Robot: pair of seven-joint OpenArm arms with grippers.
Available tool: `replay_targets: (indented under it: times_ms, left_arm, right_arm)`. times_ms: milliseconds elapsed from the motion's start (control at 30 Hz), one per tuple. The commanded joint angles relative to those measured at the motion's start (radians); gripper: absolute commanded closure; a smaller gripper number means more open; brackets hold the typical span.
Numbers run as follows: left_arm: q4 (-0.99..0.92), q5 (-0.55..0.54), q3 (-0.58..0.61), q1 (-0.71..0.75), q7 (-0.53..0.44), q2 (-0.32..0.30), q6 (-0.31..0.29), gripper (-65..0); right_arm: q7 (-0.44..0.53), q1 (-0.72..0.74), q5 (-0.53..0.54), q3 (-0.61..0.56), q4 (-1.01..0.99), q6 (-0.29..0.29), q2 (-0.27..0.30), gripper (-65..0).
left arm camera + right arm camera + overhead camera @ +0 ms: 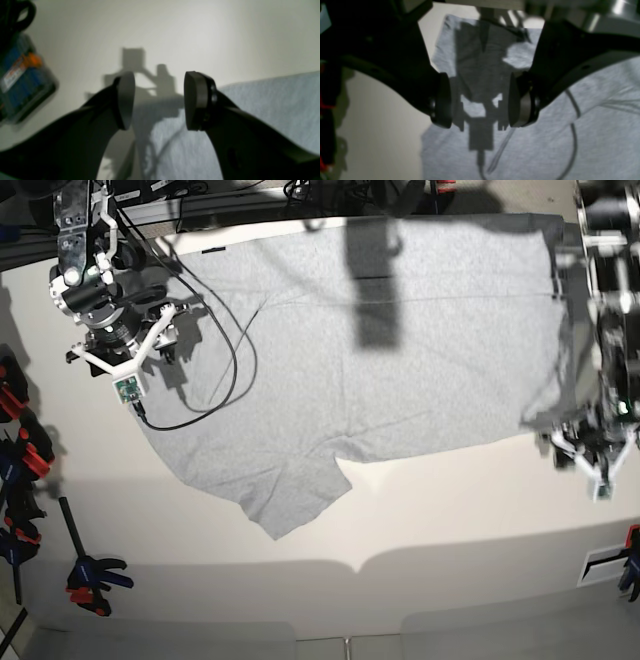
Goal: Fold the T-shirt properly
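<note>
T-shirt (440, 370), one, lies spread on the table (440, 520), with a creased part jutting out toward the near side. Of two pincers, the right pincer (481, 100) is above the cloth at the scene's left, fingers apart and gripping nothing. The left pincer (160, 100), fingers also apart and empty, is by a corner at the scene's right. The base view shows at least four clamps (92, 580) on the left and a looping cable (236, 370); the left wrist view alone shows the corner framed between fingers.
</note>
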Motion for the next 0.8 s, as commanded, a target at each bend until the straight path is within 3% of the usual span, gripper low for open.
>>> replay_targets:
  times_ms: [0, 167, 233, 367, 533, 633, 767]
  left_arm:
    - [-0.06, -0.006, -0.006, -0.069, -0.034, -0.021, -0.032, -29.0]
    - [-0.482, -0.005, -0.006, -0.279, -0.077, -0.023, -0.214, -29.0]
    - [-0.627, -0.001, -0.006, -0.334, -0.119, -0.031, -0.254, -29.0]
    - [-0.811, -0.011, -0.006, -0.383, -0.198, -0.062, -0.269, -29.0]
    - [-0.874, -0.138, -0.006, -0.382, -0.155, -0.101, -0.276, -29.0]
    - [-0.876, -0.213, -0.006, -0.377, -0.111, -0.094, -0.28, -29.0]
    - [-0.876, -0.178, -0.006, -0.324, -0.163, -0.051, -0.27, -29.0]
  right_arm:
    - [0.014, 0.005, 0.015, 0.006, 0.018, 0.013, 0.011, -34.2]
    - [0.013, 0.004, 0.052, 0.006, 0.018, 0.031, 0.011, -34.2]
    - [0.013, 0.004, 0.052, 0.006, 0.018, 0.033, 0.011, -34.2]
    - [0.014, 0.004, 0.053, 0.006, 0.018, 0.052, 0.011, -34.2]
    - [0.027, 0.004, 0.126, 0.006, 0.018, 0.061, 0.01, -34.2]
    - [0.033, 0.004, 0.157, 0.006, 0.018, 0.095, 0.01, -34.2]
    - [0.039, 0.004, 0.184, 0.006, 0.018, 0.124, 0.005, -34.2]
